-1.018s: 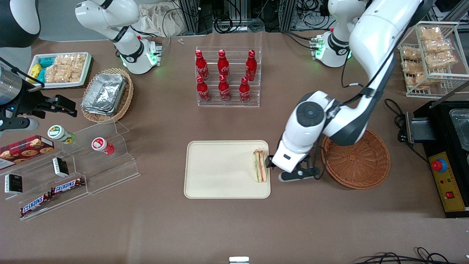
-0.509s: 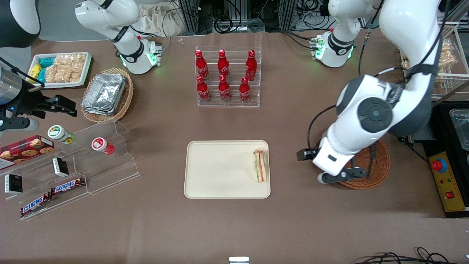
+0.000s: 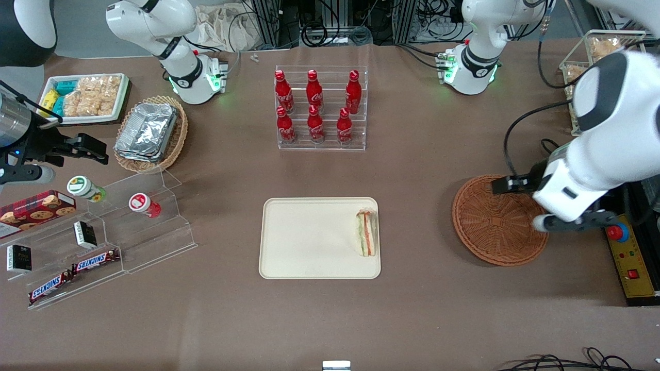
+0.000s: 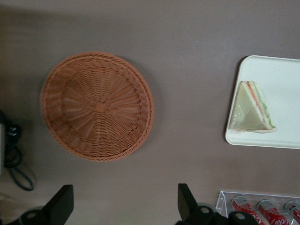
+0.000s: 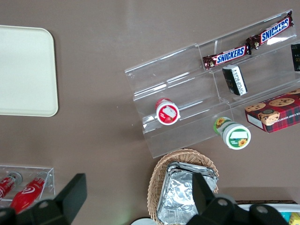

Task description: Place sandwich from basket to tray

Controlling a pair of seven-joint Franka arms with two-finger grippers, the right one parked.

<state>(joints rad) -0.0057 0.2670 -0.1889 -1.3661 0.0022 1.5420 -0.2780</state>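
Observation:
The sandwich, a white-bread wedge with orange and green layers, lies on the cream tray at its edge toward the working arm's end. It also shows in the left wrist view, on the tray. The round reddish-brown basket stands empty beside the tray; the left wrist view shows the basket from above. My left gripper hangs high above the basket's rim, well away from the sandwich. In the left wrist view the gripper is open and empty, its fingers wide apart.
A clear rack of red bottles stands farther from the camera than the tray. A black machine with a red button sits beside the basket. A wire rack of snacks stands at the working arm's end. Acrylic snack shelves lie toward the parked arm's end.
My left gripper has drawn away from the sandwich at the tray's edge, risen, and swung over the basket toward the working arm's end. The sandwich has stayed on the tray.

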